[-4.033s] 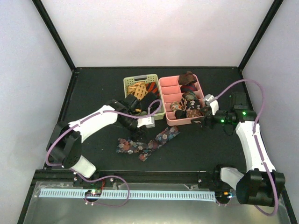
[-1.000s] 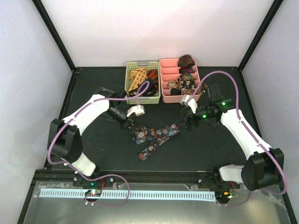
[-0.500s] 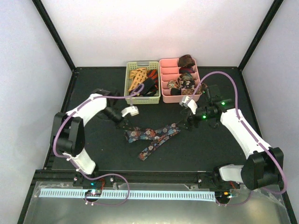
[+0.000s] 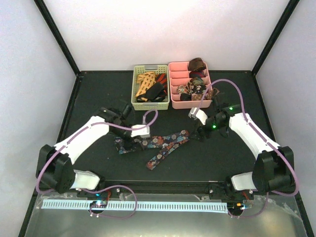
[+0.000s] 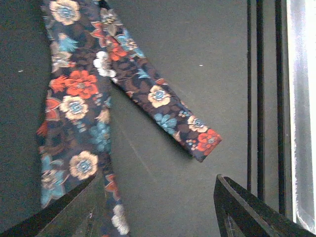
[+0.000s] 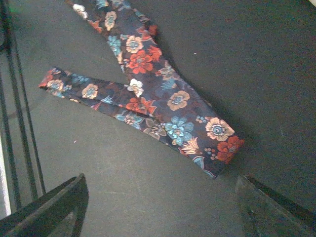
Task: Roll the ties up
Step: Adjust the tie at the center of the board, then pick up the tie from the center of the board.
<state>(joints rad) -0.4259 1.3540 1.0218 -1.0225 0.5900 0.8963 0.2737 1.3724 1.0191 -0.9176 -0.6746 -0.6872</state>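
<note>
The dark navy floral tie (image 4: 163,142) lies flat on the matte black table (image 4: 98,94), a woven strip patterned with orange, cream and teal blossoms and folded into a shallow V. Its broad blunt end (image 6: 222,143) points toward the right side and its narrow tail (image 5: 202,140) angles toward the near edge. The left arm reaches forward with its elbow bent. The left gripper (image 4: 131,141) hangs low over the tie's left part with fingers (image 5: 64,217) spread wide and holding nothing, the fabric passing by one finger. The right arm bends inward, and the right gripper (image 4: 200,133) sits just beside the broad end, likewise spread and empty. At the far side stand a pale green slatted basket (image 4: 151,104) holding an orange lattice tie (image 4: 145,84) with red and black ones, and beside it a pink divided tray (image 4: 190,103) with small coiled ties.
</note>
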